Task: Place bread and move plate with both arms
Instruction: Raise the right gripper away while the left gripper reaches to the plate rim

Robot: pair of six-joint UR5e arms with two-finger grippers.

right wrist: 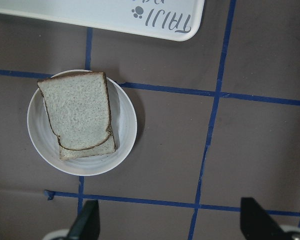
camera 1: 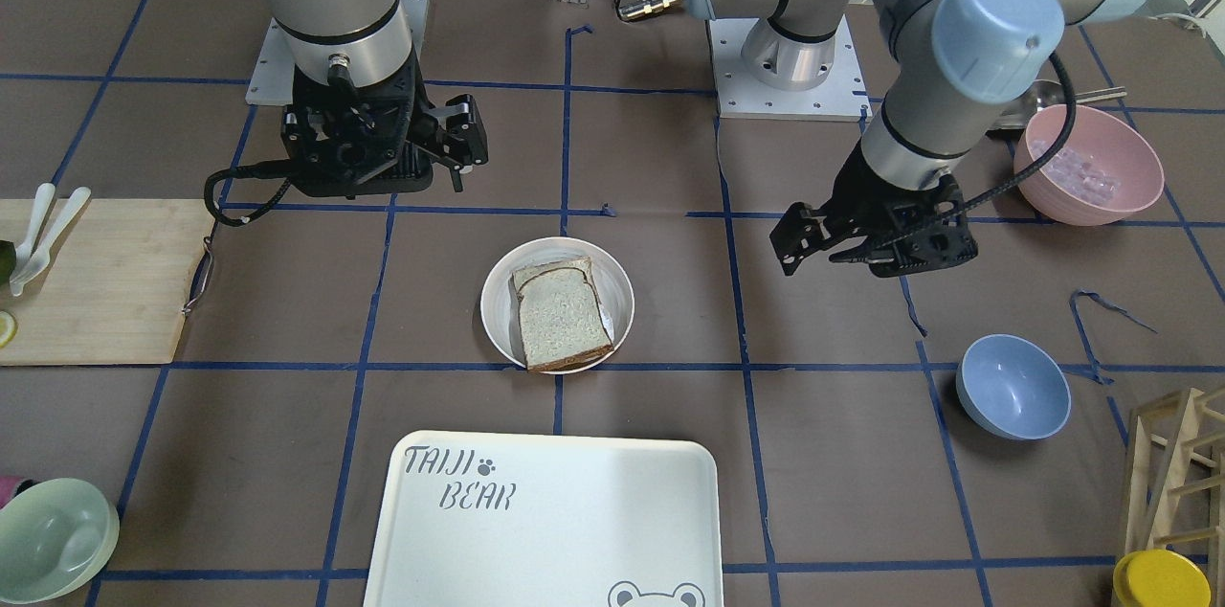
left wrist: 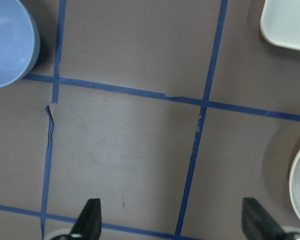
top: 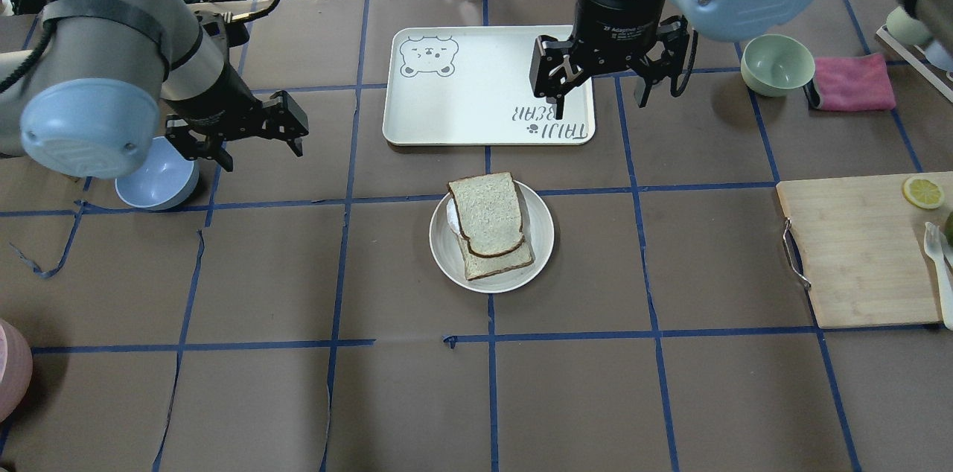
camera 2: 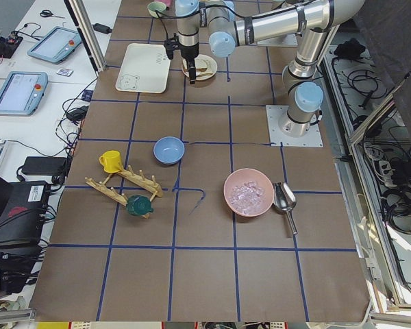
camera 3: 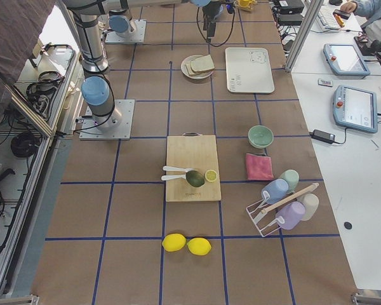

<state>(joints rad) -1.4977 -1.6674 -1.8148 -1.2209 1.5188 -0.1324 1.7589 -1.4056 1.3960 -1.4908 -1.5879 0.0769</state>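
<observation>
The bread (top: pixel 484 211) lies flat on the plate (top: pixel 543 232), stacked on a tanner slice (top: pixel 512 261) that pokes out from under it on the side nearest the robot. I judge the placing done, with the carry remaining. The plate sits on the surface roughly midway between the two arms, which suits a lift from both sides. The left arm (top: pixel 195 77) hangs off to the plate's left, toward a blue bowl (top: pixel 156 182), its jaws spread wide with nothing between them. The right arm (top: pixel 622 3) is raised to the plate's right, jaws likewise wide open and empty, and its wrist camera looks down on plate and bread together. Neither arm touches the plate. I read both as held clear so nothing brushes the stack before I commit. The tray (top: pixel 461 107), just beyond the plate on the side away from the robot, looks the likely destination, though that is my guess. Next I would bring only the left jaws to the rim. The rim is shallow and the top slice lies loose, so it could slide if one side rises first.
</observation>
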